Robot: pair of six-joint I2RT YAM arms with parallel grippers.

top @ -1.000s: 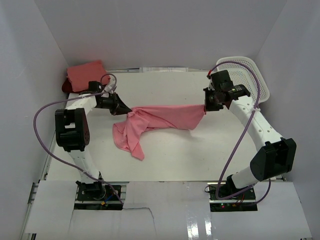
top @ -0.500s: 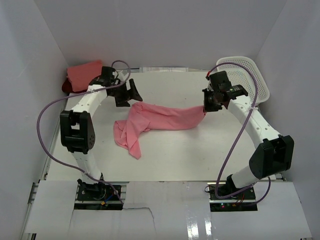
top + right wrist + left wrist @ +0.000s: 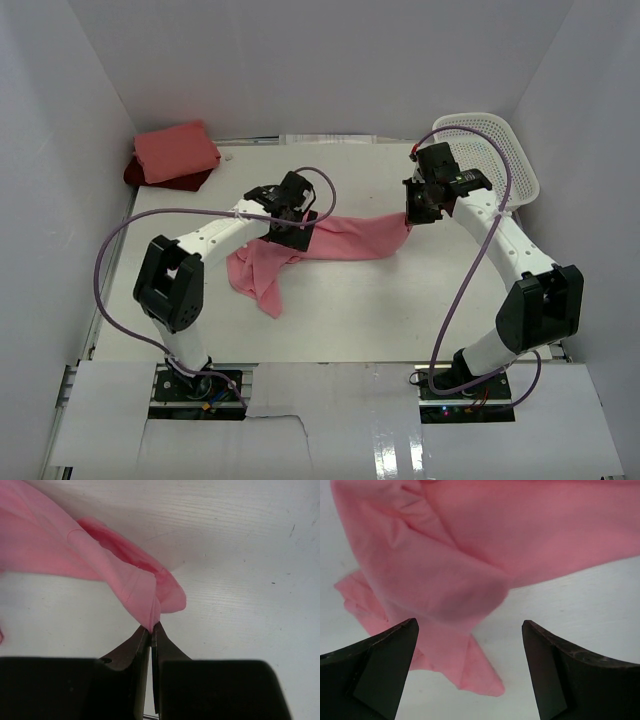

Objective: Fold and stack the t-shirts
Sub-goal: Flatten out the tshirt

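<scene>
A rose pink t-shirt (image 3: 345, 238) lies crumpled across the middle of the table, its left part bunched and trailing toward the front. My right gripper (image 3: 411, 214) is shut on the shirt's right end, pinching a fold of cloth (image 3: 142, 597) at its tips (image 3: 151, 628). My left gripper (image 3: 296, 226) hovers over the shirt's middle-left, open wide (image 3: 470, 630), with the cloth (image 3: 470, 555) below and nothing between the fingers. A folded salmon pink t-shirt (image 3: 176, 150) rests on a dark red one (image 3: 140, 176) in the back left corner.
A white mesh basket (image 3: 500, 150) leans at the back right, just behind my right arm. White walls close in the table on the left, back and right. The left arm's purple cable (image 3: 130, 230) loops out over the table's left side.
My left gripper opened and let go of the shirt's left end, which sank onto the table. The left arm swung toward the back, then right over the shirt. The right gripper barely moved.
</scene>
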